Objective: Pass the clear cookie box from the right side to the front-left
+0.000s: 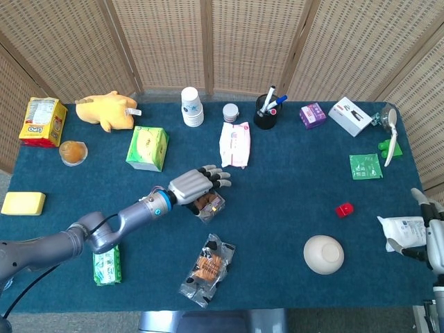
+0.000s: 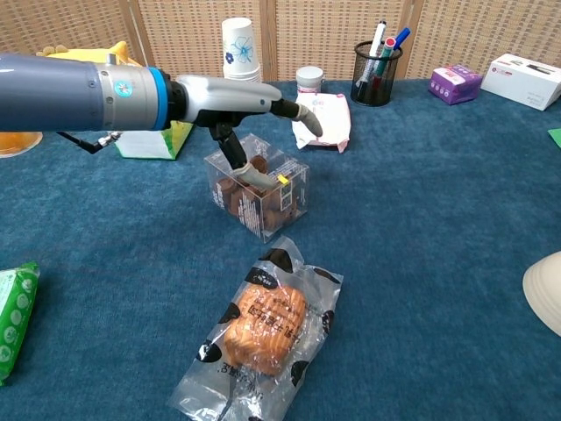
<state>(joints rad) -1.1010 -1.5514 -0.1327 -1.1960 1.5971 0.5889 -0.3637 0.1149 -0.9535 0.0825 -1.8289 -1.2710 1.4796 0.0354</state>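
I have the left hand (image 1: pixel 195 186) hovering over the clear cookie box (image 2: pixel 257 185), fingers spread wide and holding nothing; in the chest view the thumb dips to the box's top face, though I cannot tell whether it touches. The box sits on the table (image 1: pixel 291 187) directly under my palm, with the bagged cookie (image 2: pixel 260 326) just nearer me than the hand and the green tissue box (image 1: pixel 147 147) off to the hand's outer side. I judge this as the reach-and-grasp step: the box is in the middle of the table, not yet at the front-left. Next I need to lower the palm, close the fingers around opposite walls of the box and get a firm hold before lifting, since the smooth plastic could slip. The right hand (image 1: pixel 434 236) is raised at the right edge, fingers loosely apart, beside a white packet (image 1: pixel 401 229) that it does not seem to grip.
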